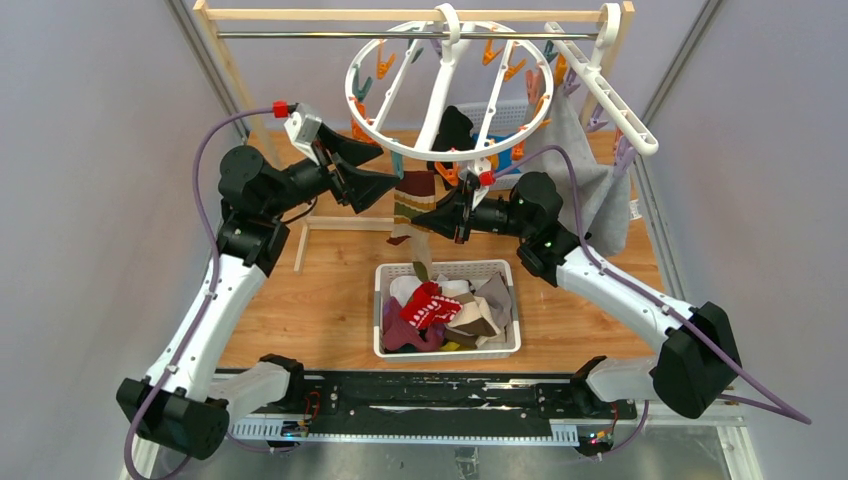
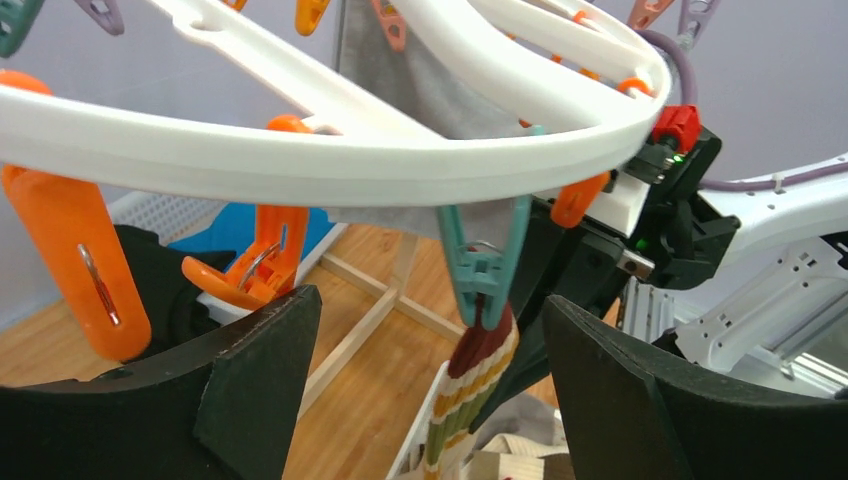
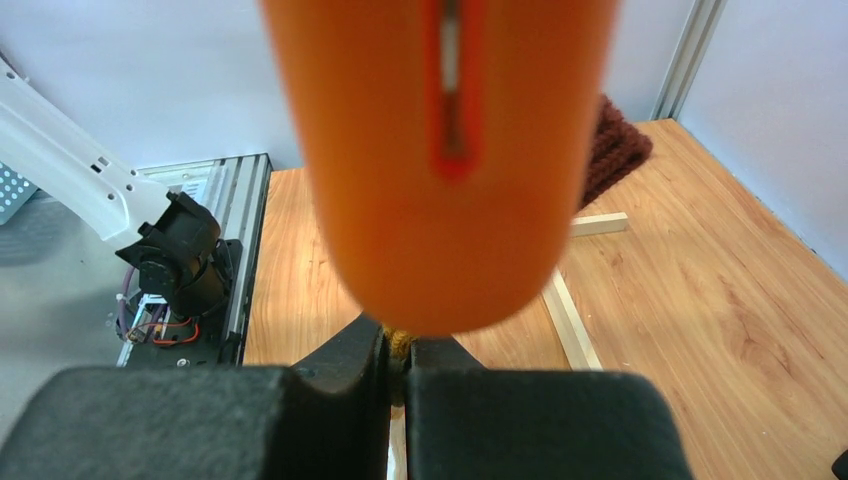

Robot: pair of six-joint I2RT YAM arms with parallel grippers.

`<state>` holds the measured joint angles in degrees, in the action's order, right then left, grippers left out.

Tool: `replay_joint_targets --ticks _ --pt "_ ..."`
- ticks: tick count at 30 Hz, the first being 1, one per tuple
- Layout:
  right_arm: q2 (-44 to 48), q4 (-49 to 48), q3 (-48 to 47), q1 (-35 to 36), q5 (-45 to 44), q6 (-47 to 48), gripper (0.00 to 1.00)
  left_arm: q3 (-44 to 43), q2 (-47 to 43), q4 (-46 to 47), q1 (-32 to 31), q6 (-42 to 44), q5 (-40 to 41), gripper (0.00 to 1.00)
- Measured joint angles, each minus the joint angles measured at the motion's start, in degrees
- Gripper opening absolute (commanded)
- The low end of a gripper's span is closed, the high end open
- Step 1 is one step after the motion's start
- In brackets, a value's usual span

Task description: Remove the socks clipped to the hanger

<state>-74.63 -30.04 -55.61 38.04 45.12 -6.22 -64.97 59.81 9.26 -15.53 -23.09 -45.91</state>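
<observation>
The round white hanger [image 1: 447,93] hangs by its hook from a rod; its ring [image 2: 350,155] fills the top of the left wrist view. A teal clip [image 2: 484,262] on its near rim holds a striped sock [image 1: 412,200], maroon, cream, yellow and green [image 2: 483,372]. My right gripper [image 1: 427,217] is shut on this sock just below the clip; yellow fabric shows between its fingers [image 3: 398,345]. My left gripper [image 1: 385,170] is open and empty, its jaws [image 2: 430,305] standing either side of the teal clip without touching it. A black cloth lies further back, behind the hanger.
A white basket [image 1: 510,300] below holds several loose socks, among them a red one with a white pattern [image 1: 428,305]. A straight white clip rack [image 1: 605,90] with a grey cloth [image 1: 590,190] hangs at the right. A blurred orange clip [image 3: 440,150] blocks most of the right wrist view.
</observation>
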Motion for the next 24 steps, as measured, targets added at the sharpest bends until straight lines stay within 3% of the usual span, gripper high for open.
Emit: replay_joint_targets --ticks 12,24 --pt "0.00 0.55 -0.09 -0.02 0.42 0.00 0.00 0.31 1.79 3.45 -2.58 -3.41 1.70 0.84" --pt "-0.07 0.81 -0.15 -0.02 0.85 -0.02 0.00 0.87 3.41 7.32 -3.17 -9.57 3.72 0.76"
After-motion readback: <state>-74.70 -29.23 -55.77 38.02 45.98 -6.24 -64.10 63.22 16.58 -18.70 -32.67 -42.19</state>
